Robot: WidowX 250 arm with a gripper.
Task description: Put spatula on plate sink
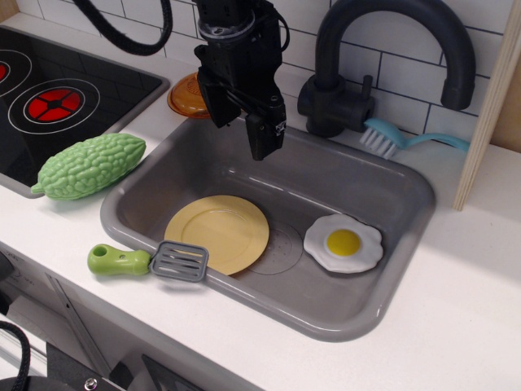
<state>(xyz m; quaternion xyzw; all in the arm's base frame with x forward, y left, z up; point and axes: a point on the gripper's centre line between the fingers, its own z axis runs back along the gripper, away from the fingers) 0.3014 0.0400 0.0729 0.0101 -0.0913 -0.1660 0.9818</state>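
The spatula (146,261) lies across the sink's front-left rim, its light-green handle on the white counter and its grey slotted head overlapping the edge of the plate. The pale-yellow plate (217,234) lies flat in the left part of the grey sink (326,175), next to the round drain mark. My black gripper (242,124) hangs above the sink's back-left area, well above and behind the plate. Its two fingers stand apart and hold nothing.
A fried egg (343,243) lies in the sink's right part. A bumpy green gourd (88,165) lies on the counter to the left, beside the stove (57,102). An orange lid (186,98), a dark faucet (391,57) and a teal dish brush (407,140) stand behind the sink.
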